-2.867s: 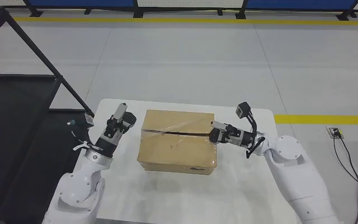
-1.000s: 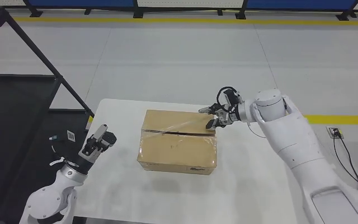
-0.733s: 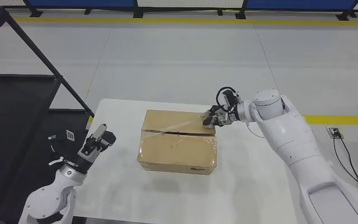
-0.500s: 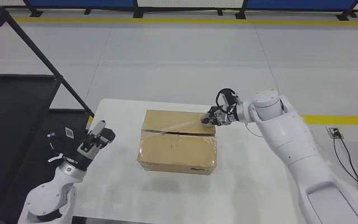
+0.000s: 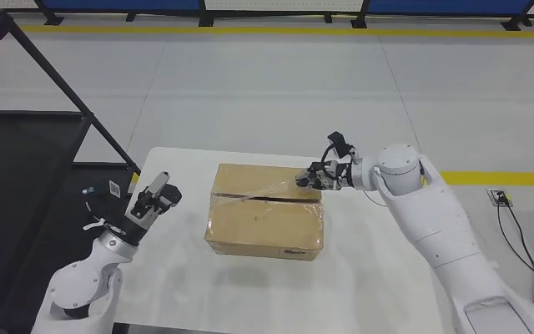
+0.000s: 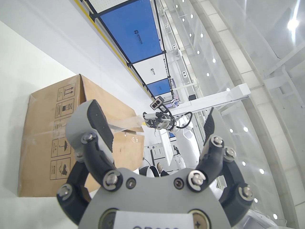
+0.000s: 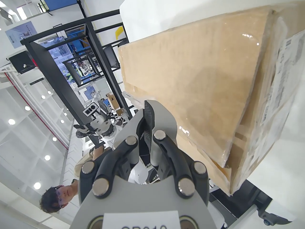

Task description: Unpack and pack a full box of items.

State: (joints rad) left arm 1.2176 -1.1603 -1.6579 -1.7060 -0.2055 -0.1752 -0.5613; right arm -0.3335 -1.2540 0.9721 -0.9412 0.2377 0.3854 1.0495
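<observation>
A white table (image 5: 250, 284) carries a closed cardboard box (image 5: 263, 221) at its middle, the top seam running left to right between the two flaps. The box has handling symbols (image 6: 62, 129) printed on its left end and a paper label (image 7: 281, 77) stuck on its right end. A black metal frame (image 5: 50, 67) stands on the floor to the left of the table. The right gripper (image 5: 306, 179) sits at the box's far right corner, just above the top. Its fingers (image 7: 149, 117) are pressed together and pinch the end of a strip of clear tape (image 6: 126, 122) that stretches from the seam up to them. The left gripper (image 6: 152, 110) is over the left part of the table, well apart from the box, with its jaws spread wide and nothing between them
</observation>
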